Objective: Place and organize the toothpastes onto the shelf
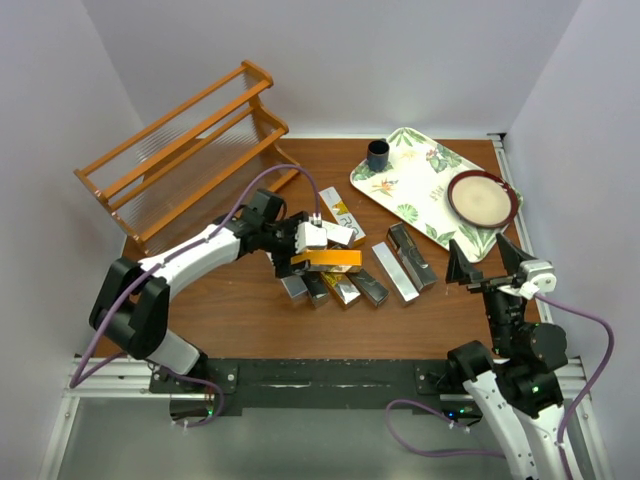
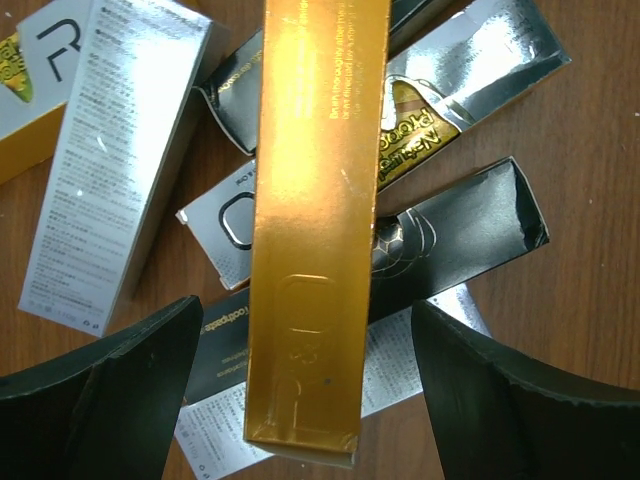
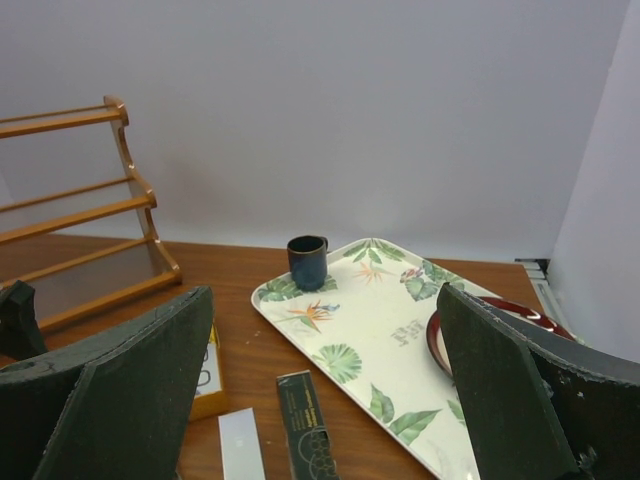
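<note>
Several toothpastes lie in a loose pile at mid-table: silver, black and white-yellow cartons. An orange-gold carton lies across the top of the pile. My left gripper is open and straddles the near end of this carton, with a gap on each side of it between the fingers. My right gripper is open and empty, raised near the tray; it also shows in the right wrist view. The wooden shelf stands at the back left with nothing on it.
A floral white tray lies at the back right with a dark cup and a red-rimmed plate on it. White walls close in the table on three sides. Bare wood lies between the pile and the shelf.
</note>
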